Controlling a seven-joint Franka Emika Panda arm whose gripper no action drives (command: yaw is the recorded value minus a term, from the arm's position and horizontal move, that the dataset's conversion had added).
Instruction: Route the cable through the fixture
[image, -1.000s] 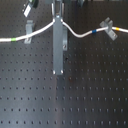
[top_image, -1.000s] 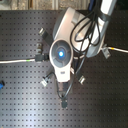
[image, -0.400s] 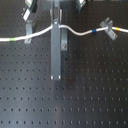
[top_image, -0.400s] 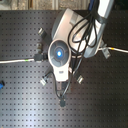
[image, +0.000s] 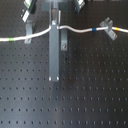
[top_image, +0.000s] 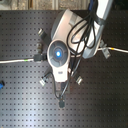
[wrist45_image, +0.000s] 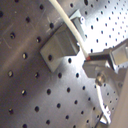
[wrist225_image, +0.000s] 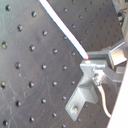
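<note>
The white cable runs across the back of the board, with a green band at the first exterior view's left and blue and yellow bands at the first exterior view's right. My gripper is shut on the cable mid-span; in the second wrist view the fingertips pinch it. The fixture, a small upright grey bracket with a dark screw hole, stands just beside the gripper. It also shows in the second wrist view. In the first wrist view the cable crosses over a grey bracket.
A long flat grey bar is part of the gripper. Slanted grey clips carry the cable on both sides. In the second exterior view the arm's hand hides the gripper; more clips stand around it on the perforated black board.
The cable's hump to the right of the gripper has flattened and sunk toward the fixture. The arm has barely moved.
</note>
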